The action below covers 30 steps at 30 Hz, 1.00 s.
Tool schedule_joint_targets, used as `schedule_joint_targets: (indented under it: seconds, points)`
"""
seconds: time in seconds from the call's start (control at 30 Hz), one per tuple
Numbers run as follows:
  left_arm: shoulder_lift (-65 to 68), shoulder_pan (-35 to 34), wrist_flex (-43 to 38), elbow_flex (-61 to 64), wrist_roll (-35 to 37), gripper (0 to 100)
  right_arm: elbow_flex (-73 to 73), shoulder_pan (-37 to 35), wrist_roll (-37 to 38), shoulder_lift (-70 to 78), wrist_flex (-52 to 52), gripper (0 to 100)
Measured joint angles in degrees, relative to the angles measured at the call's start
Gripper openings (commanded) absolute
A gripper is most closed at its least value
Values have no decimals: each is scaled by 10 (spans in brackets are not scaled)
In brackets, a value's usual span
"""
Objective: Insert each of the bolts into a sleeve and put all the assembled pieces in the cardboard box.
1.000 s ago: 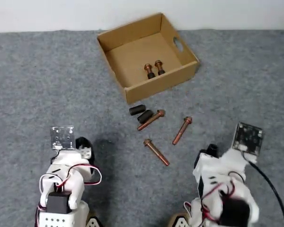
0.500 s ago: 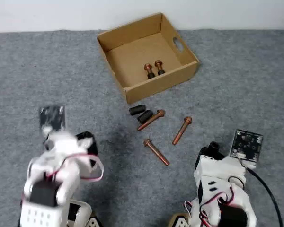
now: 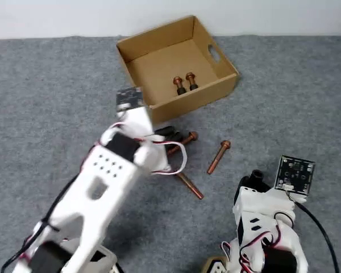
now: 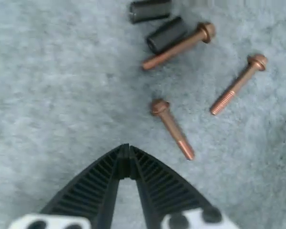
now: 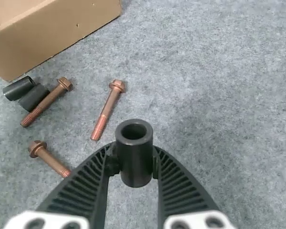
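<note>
My right gripper point(image 5: 132, 150) is shut on an upright black sleeve point(image 5: 133, 153), held above the grey carpet at the near right. My left gripper point(image 4: 128, 149) is shut with nothing in it and hovers just short of a copper bolt point(image 4: 172, 127). Two more bolts point(image 4: 178, 45) point(image 4: 238, 83) lie beyond it, the first touching one of two loose black sleeves point(image 4: 167, 34) point(image 4: 150, 9). In the high view the left arm point(image 3: 111, 165) stretches over the middle and covers part of these. The cardboard box point(image 3: 184, 105) at the back holds two assembled pieces point(image 3: 184, 83).
Grey carpet covers the table, with open room to the left and far right. The box's front wall point(image 5: 47, 33) stands close behind the loose sleeves point(image 5: 26, 93). The right arm's base point(image 3: 267, 227) sits at the near right edge.
The left arm has swung out from the near left edge toward the middle, over the loose bolts and sleeves. The right arm has hardly moved and keeps its sleeve.
</note>
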Motion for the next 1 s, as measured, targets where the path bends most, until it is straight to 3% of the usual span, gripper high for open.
schedule_joint_targets:
  seconds: [0.23,0.43,1.0]
  points:
    - [120,35,0,-69,4,17,0,0,0,-1,0,9]
    - [200,44,0,-104,5,142,9,0,0,-19,0,9]
    - [324,44,-1,-175,5,145,9,0,0,-19,0,9]
